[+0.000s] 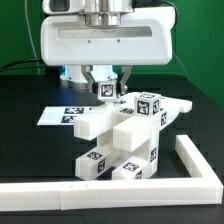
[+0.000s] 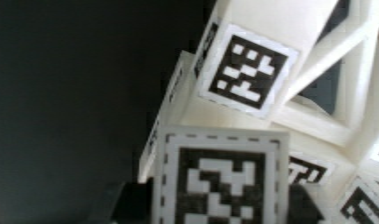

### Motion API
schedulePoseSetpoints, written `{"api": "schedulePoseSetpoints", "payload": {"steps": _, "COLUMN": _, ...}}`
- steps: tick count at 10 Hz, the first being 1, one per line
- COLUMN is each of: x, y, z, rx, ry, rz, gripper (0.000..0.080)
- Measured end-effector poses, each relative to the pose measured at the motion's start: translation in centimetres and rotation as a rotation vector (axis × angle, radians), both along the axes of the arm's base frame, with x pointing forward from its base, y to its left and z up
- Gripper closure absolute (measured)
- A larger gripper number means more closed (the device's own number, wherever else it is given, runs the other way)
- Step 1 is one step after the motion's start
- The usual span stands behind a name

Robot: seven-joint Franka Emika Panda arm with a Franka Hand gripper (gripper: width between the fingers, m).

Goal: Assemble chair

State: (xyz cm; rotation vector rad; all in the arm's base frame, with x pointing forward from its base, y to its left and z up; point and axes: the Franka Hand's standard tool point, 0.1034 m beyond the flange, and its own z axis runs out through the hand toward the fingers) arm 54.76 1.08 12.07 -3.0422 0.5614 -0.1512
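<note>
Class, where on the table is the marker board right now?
In the exterior view, the marker board lies flat toward the exterior view's left, behind the chair and beside the gripper.

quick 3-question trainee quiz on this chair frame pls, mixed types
1. True or false: the gripper is over the rear top of the chair, on the side nearer the marker board.
2. Multiple choice: the white rail in the exterior view runs A) along the front and up that view's right side of the chair, B) across the top of the chair, C) under the marker board.
3. Fill in: the tabletop is ___ in colour.

Key
1. True
2. A
3. black
</note>
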Motion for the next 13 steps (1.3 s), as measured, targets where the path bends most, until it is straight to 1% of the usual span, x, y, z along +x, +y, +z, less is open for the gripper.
{"api": "schedulePoseSetpoints", "payload": {"steps": 2, "x": 0.1, "y": -0.5, "z": -0.2, "rx": 0.043, "ry": 0.027, "rz": -0.27, "gripper": 0.0514}}
{"api": "schedulePoseSetpoints", "payload": {"steps": 3, "x": 0.2, "y": -0.8, "z": -0.2, "rx": 0.058, "ry": 0.047, "rz": -0.345, "gripper": 0.0514}}
{"api": "schedulePoseSetpoints", "payload": {"steps": 5, "x": 0.3, "y": -1.3, "z": -0.2, "rx": 0.124, "ry": 0.06, "rz": -0.564, "gripper": 0.0514}}
{"api": "schedulePoseSetpoints", "payload": {"steps": 6, "x": 0.3, "y": -1.2, "z": -0.2, "rx": 0.149, "ry": 0.065, "rz": -0.701, "gripper": 0.0514}}
{"api": "schedulePoseSetpoints", "payload": {"steps": 8, "x": 0.3, "y": -1.2, "z": -0.3, "rx": 0.222, "ry": 0.052, "rz": -0.941, "gripper": 0.0514}}
{"api": "schedulePoseSetpoints", "payload": {"steps": 9, "x": 0.4, "y": -1.4, "z": -0.4, "rx": 0.261, "ry": 0.023, "rz": -1.073, "gripper": 0.0513}}
{"api": "schedulePoseSetpoints", "payload": {"steps": 11, "x": 0.6, "y": -1.3, "z": -0.4, "rx": 0.271, "ry": 0.011, "rz": -1.136, "gripper": 0.0512}}
{"api": "schedulePoseSetpoints", "payload": {"steps": 12, "x": 0.5, "y": -1.3, "z": -0.5, "rx": 0.27, "ry": 0.011, "rz": -1.132, "gripper": 0.0424}}
{"api": "schedulePoseSetpoints", "payload": {"steps": 13, "x": 0.5, "y": -1.4, "z": -0.5, "rx": 0.269, "ry": 0.011, "rz": -1.132, "gripper": 0.025}}
